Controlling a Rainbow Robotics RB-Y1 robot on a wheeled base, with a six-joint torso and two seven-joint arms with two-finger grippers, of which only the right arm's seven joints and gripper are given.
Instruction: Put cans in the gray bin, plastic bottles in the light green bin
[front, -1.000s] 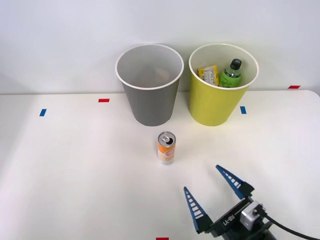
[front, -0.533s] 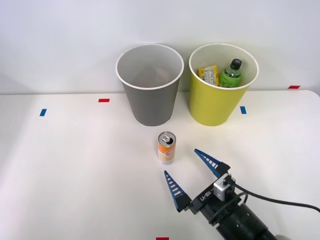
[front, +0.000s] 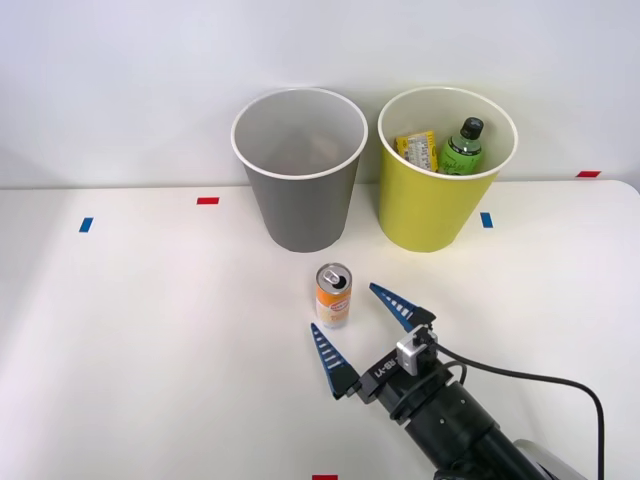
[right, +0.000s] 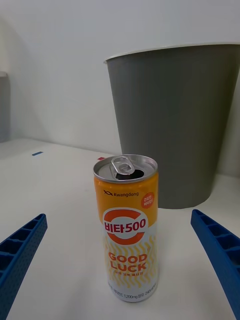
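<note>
Now my right gripper (front: 362, 325) faces the can (front: 333, 295).
Its fingers (right: 218, 250) are spread wide; the can stands upright just beyond their tips, untouched, before the gray bin (right: 175, 120).

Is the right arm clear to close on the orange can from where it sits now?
Probably yes: the right pincer is open, the can stands upright just ahead of it, and the table between them is bare.

The orange can (right: 127, 227) is standing up between two blue fingers (right: 20, 252), with the gray bin (right: 172, 122) sitting behind it.
</note>
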